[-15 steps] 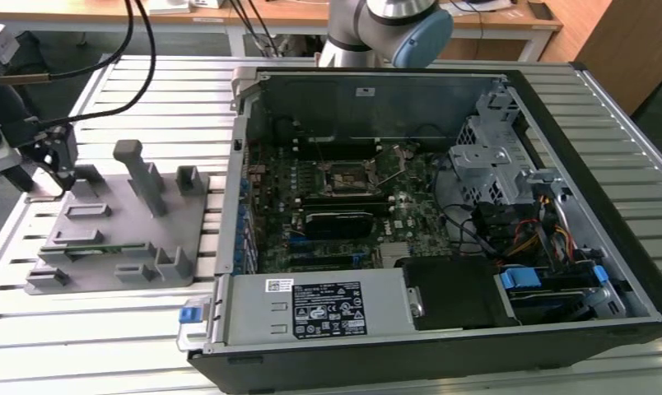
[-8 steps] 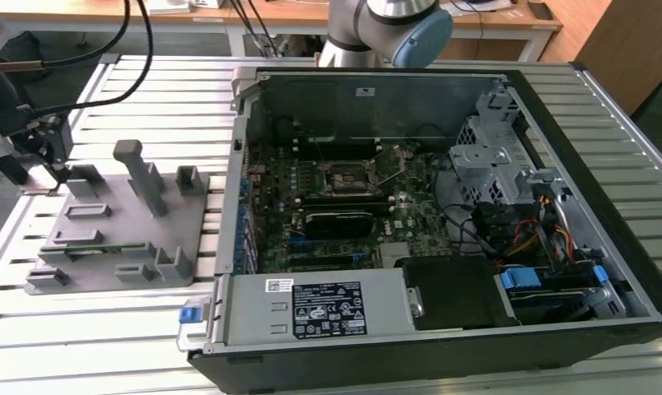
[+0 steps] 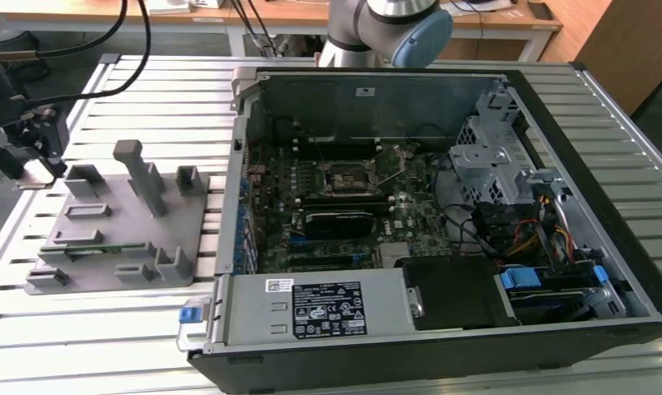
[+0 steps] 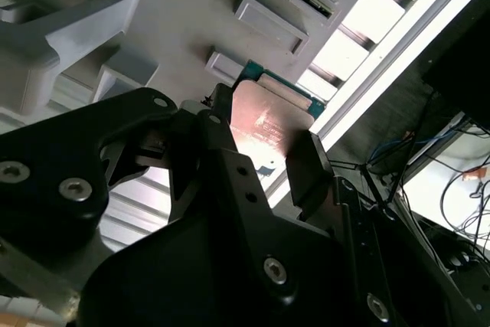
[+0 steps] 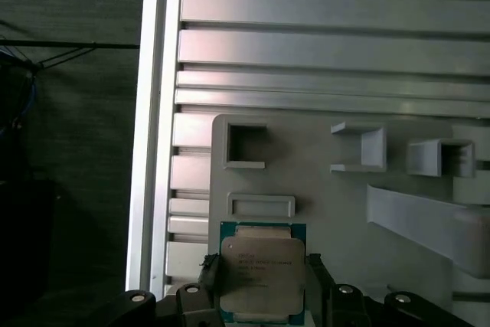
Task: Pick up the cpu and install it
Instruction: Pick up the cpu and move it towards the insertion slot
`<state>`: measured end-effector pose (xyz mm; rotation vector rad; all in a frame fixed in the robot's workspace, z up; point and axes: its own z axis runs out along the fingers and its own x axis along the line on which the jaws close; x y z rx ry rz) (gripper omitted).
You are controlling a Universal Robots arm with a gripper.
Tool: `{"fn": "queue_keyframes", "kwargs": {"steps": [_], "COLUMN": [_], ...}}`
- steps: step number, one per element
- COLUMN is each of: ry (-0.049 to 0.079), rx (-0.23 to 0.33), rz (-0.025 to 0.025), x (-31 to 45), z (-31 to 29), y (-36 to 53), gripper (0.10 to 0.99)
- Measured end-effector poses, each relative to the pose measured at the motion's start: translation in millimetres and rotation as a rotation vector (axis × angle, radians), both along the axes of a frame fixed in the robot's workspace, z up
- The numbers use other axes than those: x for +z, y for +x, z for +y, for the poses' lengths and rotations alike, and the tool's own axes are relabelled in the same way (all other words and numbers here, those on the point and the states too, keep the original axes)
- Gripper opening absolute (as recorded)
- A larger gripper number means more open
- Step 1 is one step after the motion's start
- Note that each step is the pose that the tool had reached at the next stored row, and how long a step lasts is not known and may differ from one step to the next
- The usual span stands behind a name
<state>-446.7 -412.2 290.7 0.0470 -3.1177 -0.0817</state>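
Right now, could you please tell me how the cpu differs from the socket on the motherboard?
The cpu has a shiny silver top with a green rim; the socket is dark with a metal frame. The cpu sits clamped in the gripper at the grey fixture plate, while the socket lies on the motherboard inside the open case. Both are roughly square.

Past the far edge of the slatted aluminium worktop [image 3: 144,99] stands a wooden desk [image 3: 501,23]; a wooden cabinet [image 3: 627,41] rises at the exterior view's right. Dark grey floor [image 5: 76,151] borders the worktop's side edge.
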Motion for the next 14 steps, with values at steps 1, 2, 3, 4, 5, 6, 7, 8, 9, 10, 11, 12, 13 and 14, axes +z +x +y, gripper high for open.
{"fn": "queue_keyframes", "kwargs": {"steps": [1,2,3,4,5,6,7,8,9,10,11,12,13,14], "ry": [0.000,0.000,0.000,0.000,0.000,0.000,0.000,0.000,0.000,0.000,0.000,0.000,0.000,0.000], "rx": [0.000,0.000,0.000,0.000,0.000,0.000,0.000,0.000,0.000,0.000,0.000,0.000,0.000,0.000], "rz": [0.0000,0.0000,0.0001,0.0000,0.0000,0.0000,0.0000,-0.0001,0.0000,-0.0001,0.0000,0.0001,0.0000,0.0001], "x": [1.0,2.1,3.4,4.6,5.8,7.1,8.4,9.6,10.8,11.9,13.0,14.1,15.2,16.2], "z": [0.0,0.0,0.1,0.1,0.2,0.2,0.4,0.5,0.5,0.5,0.5,0.6,0.7,0.7], "y": [0.0,0.0,0.0,0.0,0.0,0.0,0.0,0.0,0.0,0.0,0.0,0.0,0.0,0.0], "gripper": [0.525,0.525,0.525,0.525,0.525,0.525,0.525,0.525,0.525,0.525,0.525,0.525,0.525,0.525]}}
